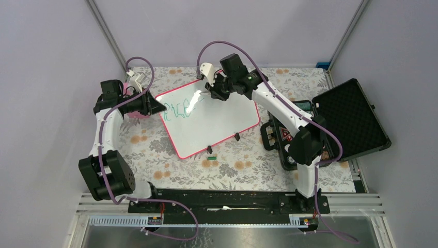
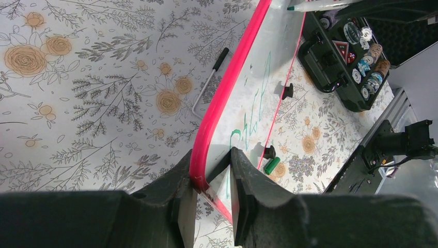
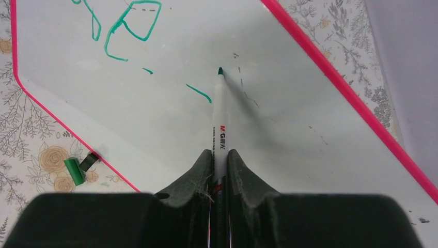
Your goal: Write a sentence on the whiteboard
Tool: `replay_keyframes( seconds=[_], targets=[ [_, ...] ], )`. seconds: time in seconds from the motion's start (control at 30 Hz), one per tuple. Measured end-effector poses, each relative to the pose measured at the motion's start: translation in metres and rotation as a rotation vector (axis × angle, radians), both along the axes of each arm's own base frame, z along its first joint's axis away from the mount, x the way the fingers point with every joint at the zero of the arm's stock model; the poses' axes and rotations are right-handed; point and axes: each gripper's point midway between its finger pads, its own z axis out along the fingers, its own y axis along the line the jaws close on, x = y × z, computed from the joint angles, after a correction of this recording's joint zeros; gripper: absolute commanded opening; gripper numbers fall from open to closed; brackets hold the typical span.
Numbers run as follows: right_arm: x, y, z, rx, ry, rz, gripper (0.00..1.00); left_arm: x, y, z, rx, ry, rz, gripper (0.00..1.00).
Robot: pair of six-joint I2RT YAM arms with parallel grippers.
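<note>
The whiteboard point(image 1: 222, 121), glossy white with a pink-red frame, lies at an angle on the flowered tablecloth. Green scrawled letters of the sentence point(image 1: 179, 110) sit near its left corner and also show in the right wrist view as the sentence point(image 3: 129, 28). My left gripper point(image 2: 212, 155) is shut on the whiteboard point(image 2: 253, 88) at its corner, one finger on the frame and one on the surface. My right gripper point(image 3: 220, 154) is shut on a white marker point(image 3: 220, 116). Its green tip meets the whiteboard point(image 3: 289, 119) beside a short fresh stroke. In the top view, the right gripper point(image 1: 213, 93) is over the board's far edge.
An open black foam-lined case point(image 1: 351, 116) with small items stands at the right. A green marker cap point(image 1: 210, 156) lies by the board's near edge, next to two small black clips point(image 1: 237, 136). A hex key point(image 2: 209, 85) lies on the cloth beyond the board's far edge.
</note>
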Motion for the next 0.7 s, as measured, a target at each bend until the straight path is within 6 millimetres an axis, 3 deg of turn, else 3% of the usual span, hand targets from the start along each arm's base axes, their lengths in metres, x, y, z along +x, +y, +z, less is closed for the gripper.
replay_keyframes(
  seconds=[0.37,0.7],
  targets=[
    [-0.003,-0.002,-0.01,-0.023,0.027,0.0,0.0,0.0,0.0,0.0,0.003,-0.002,-0.001,0.0],
    [-0.018,-0.01,-0.035,-0.059,0.088,0.017,0.0,0.0,0.0,0.0,0.006,-0.001,0.002,0.0]
  ],
)
